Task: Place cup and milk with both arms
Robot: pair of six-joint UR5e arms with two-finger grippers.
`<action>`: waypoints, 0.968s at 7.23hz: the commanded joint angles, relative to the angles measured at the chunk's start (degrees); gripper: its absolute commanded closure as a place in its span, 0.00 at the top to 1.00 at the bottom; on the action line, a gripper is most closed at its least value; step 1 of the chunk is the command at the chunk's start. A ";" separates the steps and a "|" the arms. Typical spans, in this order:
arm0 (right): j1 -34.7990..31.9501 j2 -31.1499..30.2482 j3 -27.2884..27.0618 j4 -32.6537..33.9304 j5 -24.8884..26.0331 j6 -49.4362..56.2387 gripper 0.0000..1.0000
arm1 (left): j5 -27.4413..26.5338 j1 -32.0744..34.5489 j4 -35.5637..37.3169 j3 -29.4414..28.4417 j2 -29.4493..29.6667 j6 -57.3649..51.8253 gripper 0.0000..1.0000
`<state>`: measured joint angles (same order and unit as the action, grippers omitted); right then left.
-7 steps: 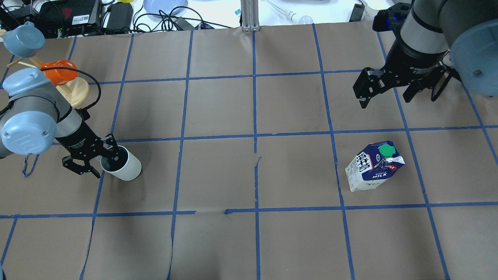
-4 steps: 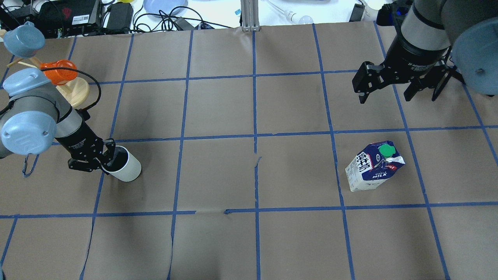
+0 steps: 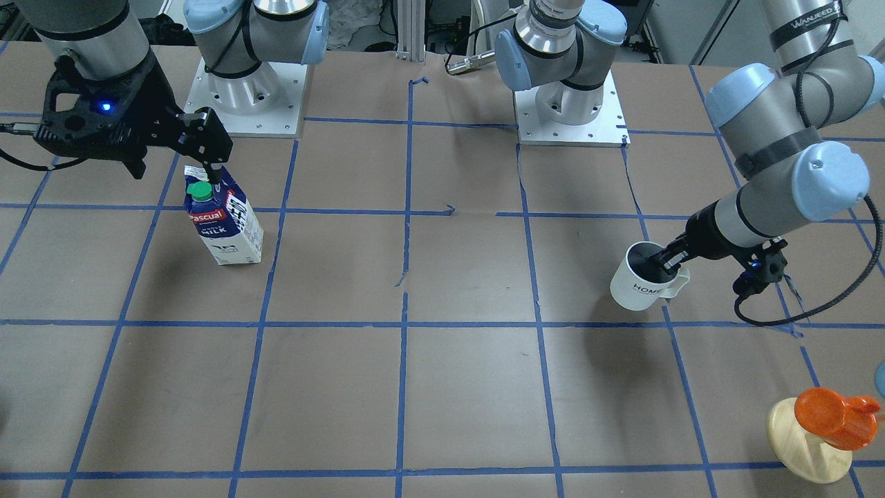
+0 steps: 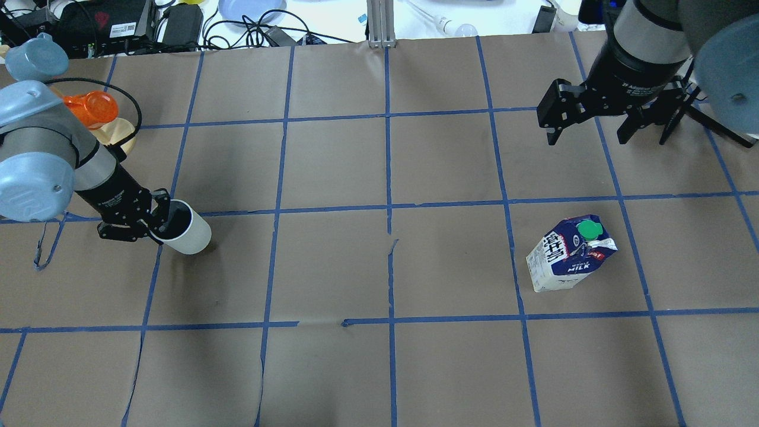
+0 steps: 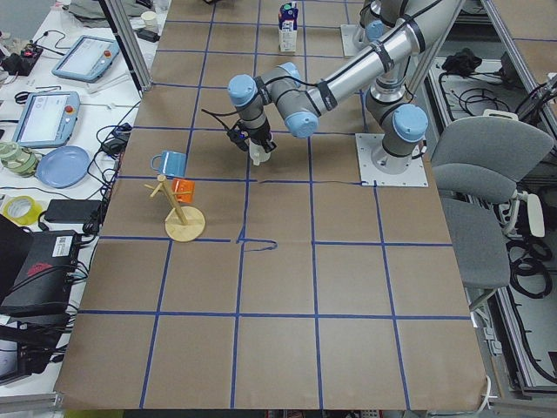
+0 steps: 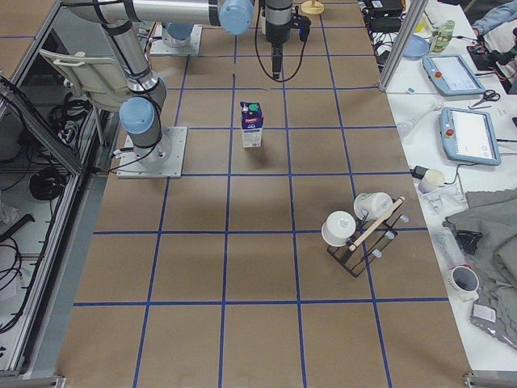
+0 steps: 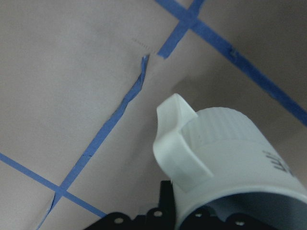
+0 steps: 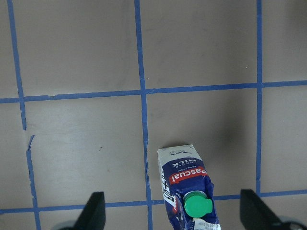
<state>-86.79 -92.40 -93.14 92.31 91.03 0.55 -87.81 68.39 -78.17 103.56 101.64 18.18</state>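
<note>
The white cup (image 4: 185, 232) with "HOME" lettering (image 3: 639, 283) hangs tilted from my left gripper (image 4: 155, 222), which is shut on its rim with one finger inside. The cup appears slightly off the paper near the table's left side. The left wrist view shows its handle and wall (image 7: 230, 158). The milk carton (image 4: 569, 255) stands upright on the right side (image 3: 221, 228). My right gripper (image 4: 587, 136) is open and empty, raised above the table and beyond the milk. The right wrist view looks down on the milk (image 8: 184, 184) between its fingers (image 8: 94, 211).
A wooden stand (image 4: 121, 133) with an orange cup (image 4: 89, 110) and a blue mug (image 4: 35, 56) is at the far left, close behind my left arm. Cables and devices (image 4: 178, 24) lie past the far edge. A rack with white mugs (image 6: 359, 230) shows in the exterior right view.
My left gripper has shut on the cup's rim and drawn the cup slightly up and away, tilting it. My right gripper has barely moved, still open.
</note>
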 commanded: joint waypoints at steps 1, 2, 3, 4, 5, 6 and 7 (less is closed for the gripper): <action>0.04 0.12 -0.38 -0.03 -0.15 0.16 1.00 | 2.98 4.79 -4.97 -7.73 1.28 9.36 0.00; 0.04 0.12 -0.55 -0.12 -0.15 0.85 1.00 | 5.00 7.86 -4.20 -8.89 2.07 13.16 0.00; 0.04 0.21 -0.64 -0.12 -0.15 0.77 1.00 | 5.28 11.72 -4.19 -10.90 3.20 18.24 0.00; 0.22 0.29 -1.34 -0.81 0.11 1.03 1.00 | 7.55 15.94 -3.93 -13.44 4.87 23.69 0.00; 0.65 0.29 -4.13 -0.56 0.81 1.38 1.00 | 9.31 19.55 -1.57 -14.86 7.06 27.92 0.00; 0.92 0.38 -8.16 0.31 0.73 3.22 1.00 | 9.41 23.59 2.19 -14.87 9.17 32.14 0.00; 1.01 0.30 -11.16 1.98 1.17 5.76 1.00 | 9.50 26.85 6.06 -14.87 11.63 36.96 0.00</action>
<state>-85.99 -92.08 -100.41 92.75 91.80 3.75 -78.71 90.87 -76.51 88.97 110.40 49.40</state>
